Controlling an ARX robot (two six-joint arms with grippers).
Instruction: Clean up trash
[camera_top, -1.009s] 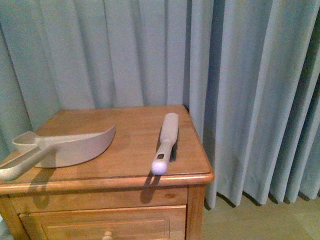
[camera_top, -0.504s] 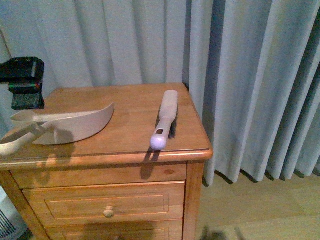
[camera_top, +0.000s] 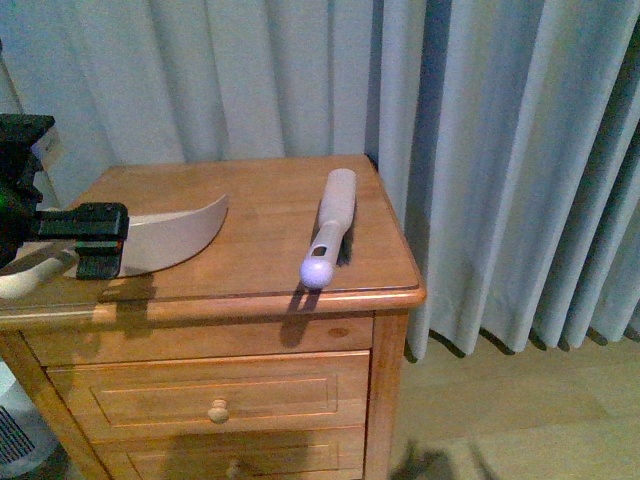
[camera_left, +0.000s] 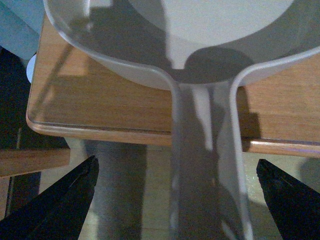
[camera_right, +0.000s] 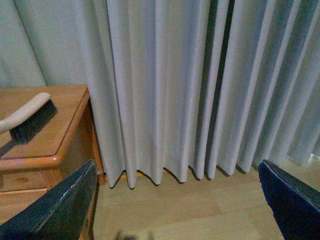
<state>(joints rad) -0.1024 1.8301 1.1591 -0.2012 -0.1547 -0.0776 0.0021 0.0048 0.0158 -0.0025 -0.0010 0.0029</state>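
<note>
L end effector (camera_left: 176, 161): released, fingers (camera_left: 60, 205) spread wide either side of the dustpan (camera_top: 172, 232) handle, not touching it. The handle sticks out past the bench (camera_top: 250, 300) front edge. R end effector (camera_right: 176, 162): released too, gripping nothing, over the wood floor (camera_right: 200, 210) beside the bench. Drawers w/ round knob (camera_top: 218, 410) sit under the top. The dustpan lies on the L of the top. The brush (camera_top: 330, 230) lies to its R, well apart, round handle end at the front edge. Grey curtain (camera_top: 480, 150) hangs behind. Trash: in no view, can't tell where.

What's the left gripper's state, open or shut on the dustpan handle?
Open. The left gripper has both fingers wide apart, dustpan handle between them, untouched.
</note>
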